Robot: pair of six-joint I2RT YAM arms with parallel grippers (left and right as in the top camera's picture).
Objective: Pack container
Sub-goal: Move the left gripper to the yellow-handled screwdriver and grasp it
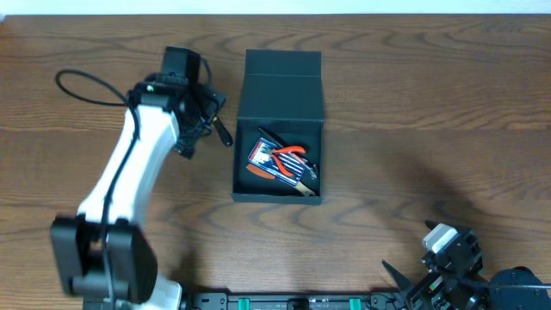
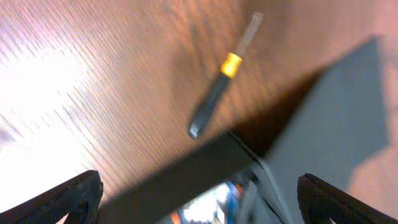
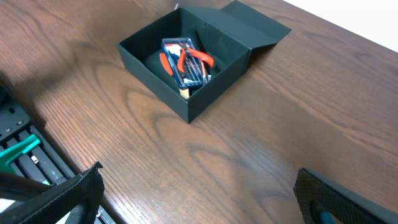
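Note:
The container (image 1: 244, 164) is a dark square box standing open mid-table, its flap lid (image 1: 282, 65) folded back at the far side. Inside lie red-handled pliers (image 1: 291, 153) and a blue tool pack (image 3: 180, 62). My left gripper (image 2: 199, 205) hangs open over the table outside the box's left wall, with nothing between its fingers. A screwdriver (image 2: 221, 93) with a black handle and a yellow collar lies on the table just outside that wall. The left wrist view is blurred. My right gripper (image 3: 199, 199) is open over bare wood near the front right, well away from the box.
The left arm (image 1: 129, 172) reaches across the table's left side, with a black cable (image 1: 86, 86) looping behind it. A rail with green parts (image 3: 18, 152) runs along the front edge. A pale wall borders the far edge.

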